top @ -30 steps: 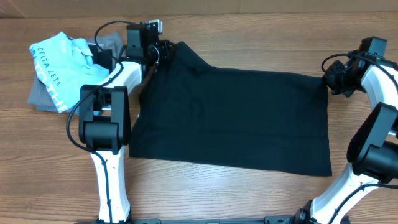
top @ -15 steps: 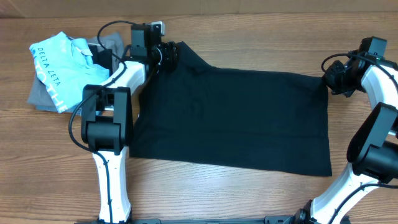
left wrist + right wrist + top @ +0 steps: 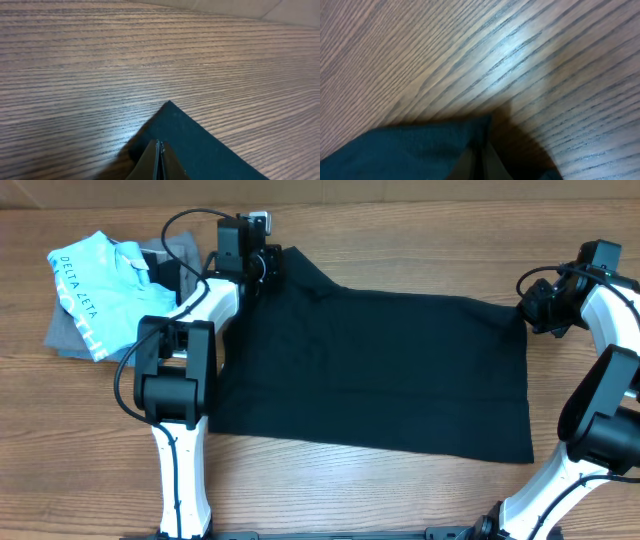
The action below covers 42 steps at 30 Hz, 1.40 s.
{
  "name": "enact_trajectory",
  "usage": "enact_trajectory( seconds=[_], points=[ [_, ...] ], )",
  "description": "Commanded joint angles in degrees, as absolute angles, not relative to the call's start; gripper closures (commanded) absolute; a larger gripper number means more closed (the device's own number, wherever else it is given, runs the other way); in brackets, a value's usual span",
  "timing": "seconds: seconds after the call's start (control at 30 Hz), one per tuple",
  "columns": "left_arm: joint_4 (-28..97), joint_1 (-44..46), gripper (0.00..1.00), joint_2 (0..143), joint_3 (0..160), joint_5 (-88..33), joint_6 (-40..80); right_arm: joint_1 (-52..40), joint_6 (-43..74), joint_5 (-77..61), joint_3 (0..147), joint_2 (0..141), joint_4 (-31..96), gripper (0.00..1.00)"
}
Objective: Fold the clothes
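The clothes [image 3: 380, 370], one plain black garment, lie spread flat across the middle of the table. My left gripper [image 3: 268, 264] is at their far left corner. In the left wrist view its fingertips [image 3: 159, 144] are pressed together on the black cloth [image 3: 200, 150], just behind the pointed corner. My right gripper [image 3: 528, 308] is at the far right corner. In the right wrist view it [image 3: 479, 147] is shut, with the cloth's edge [image 3: 410, 150] bunched up between the fingers.
A light blue shirt with dark lettering [image 3: 95, 280] lies on grey folded garments [image 3: 68, 335] at the far left. Bare wooden table [image 3: 350, 495] runs along the front. Both arm bases stand at the front edge.
My left gripper has shifted slightly right onto the garment's corner and has closed there. The right arm and the cloth have not moved.
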<state>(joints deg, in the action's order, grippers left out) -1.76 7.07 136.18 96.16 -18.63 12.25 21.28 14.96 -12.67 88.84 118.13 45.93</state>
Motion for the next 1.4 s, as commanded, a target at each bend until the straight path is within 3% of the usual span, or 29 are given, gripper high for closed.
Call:
enact_trajectory(
  seconds=[0.0,0.07,0.1,0.73,0.83,0.93,1.23,1.37],
  points=[
    [-2.24,6.0,0.65,134.87,98.72,-20.84,12.49,21.12,15.18,-12.93,89.89,116.77,45.8,0.96],
    [-1.54,6.0,0.49,134.89,98.72,-19.73,12.45,21.12,15.2,-12.93,89.89,116.77,45.65,0.96],
    [-1.06,6.0,0.48,134.91,98.72,-18.83,12.4,21.12,15.2,-12.93,89.89,116.77,45.56,0.96],
    [-0.43,6.44,0.6,139.61,98.74,-20.67,12.38,21.06,16.51,-14.22,89.89,116.77,45.74,0.96],
    [-1.06,6.46,0.82,139.63,98.74,-21.21,12.43,21.06,16.51,-14.2,89.89,116.77,45.82,0.96],
    [-4.8,6.44,0.96,139.61,98.74,-25.69,12.49,21.06,16.47,-14.17,89.89,116.77,45.95,0.96],
    [-7.53,5.52,0.96,136.64,99.18,-29.89,14.98,21.08,16.29,-14.15,89.89,116.77,46.83,0.96],
    [-6.92,5.28,0.83,135.72,99.18,-30.33,15.03,21.06,16.29,-14.15,89.89,116.77,46.85,0.96]
  ],
)
